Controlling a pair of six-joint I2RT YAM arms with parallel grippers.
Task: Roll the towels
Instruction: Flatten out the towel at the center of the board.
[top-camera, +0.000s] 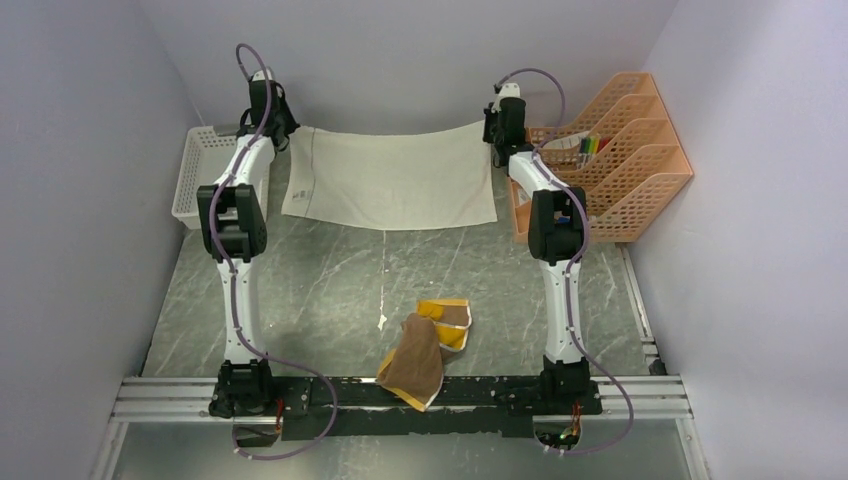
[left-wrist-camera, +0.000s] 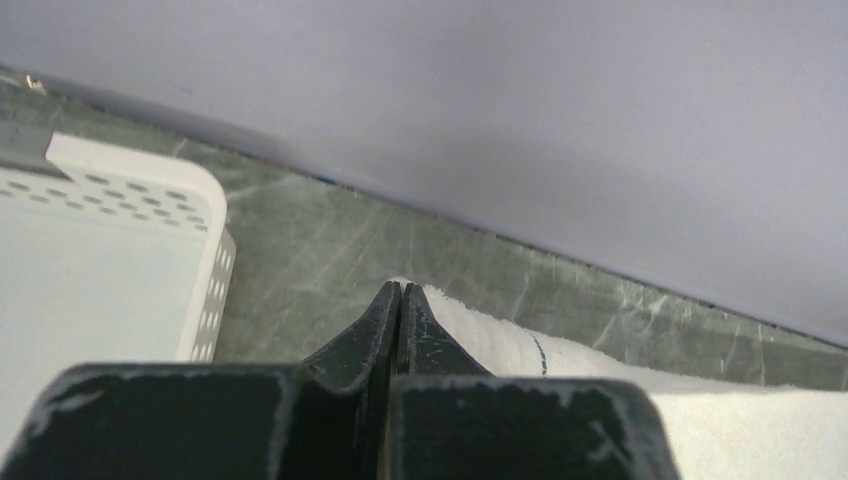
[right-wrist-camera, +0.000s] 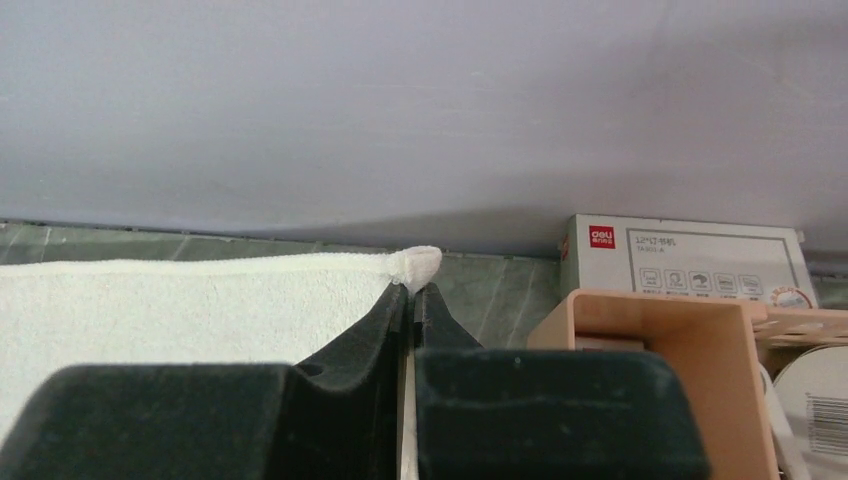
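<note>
Pale grey walls box in a green marbled counter. The cream towel lies spread across its far half, between a white basket on the left and an orange file rack on the right. Your left claw is pinched fully together on the towel's far-left corner. Your right claw grips the far-right corner the same way, with a tuft of terry poking past its tips. The far edge sags between them, so expect light, limp cloth that folds wherever it is unsupported. The corners look like the right hold, provided you keep the edge taut. The brown towel, yellow underside showing, sits crumpled at the counter's near edge and will probably need flattening before you roll it.
</note>
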